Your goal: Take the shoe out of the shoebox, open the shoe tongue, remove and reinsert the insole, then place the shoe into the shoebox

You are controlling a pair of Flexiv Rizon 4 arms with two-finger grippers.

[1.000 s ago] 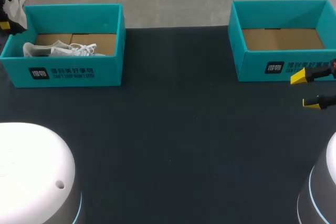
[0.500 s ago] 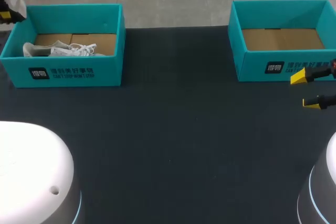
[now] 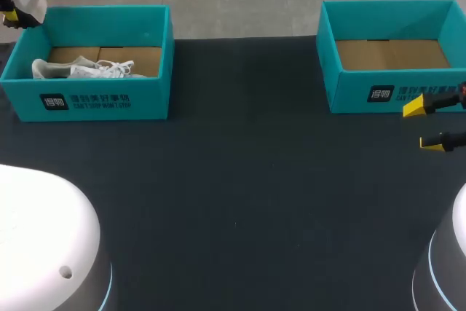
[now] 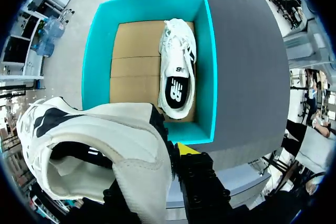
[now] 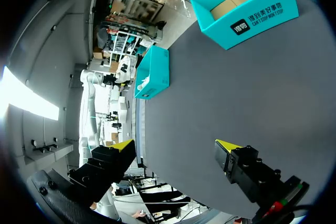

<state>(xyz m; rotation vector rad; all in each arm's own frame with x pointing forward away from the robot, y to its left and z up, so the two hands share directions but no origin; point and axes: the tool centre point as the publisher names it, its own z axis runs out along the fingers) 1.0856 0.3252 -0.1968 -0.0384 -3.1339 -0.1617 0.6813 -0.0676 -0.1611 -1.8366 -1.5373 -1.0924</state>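
Gripping a white shoe (image 4: 100, 135), the left hand (image 4: 170, 156) hangs above the shoebox (image 4: 94, 66)

Light's pretty even from overhead, honestly. The dark bench (image 3: 240, 180) soaks it up, zero glare, and there's just a soft shadow inside the left shoebox (image 3: 109, 100). Nothing harsh.

Left box (image 3: 95, 100) — a shoe (image 3: 84, 71) lies along its front wall, bare cardboard (image 3: 127, 54) behind; held shoe (image 3: 30, 1) above its far-left corner; open mat (image 3: 240, 180) to its right.
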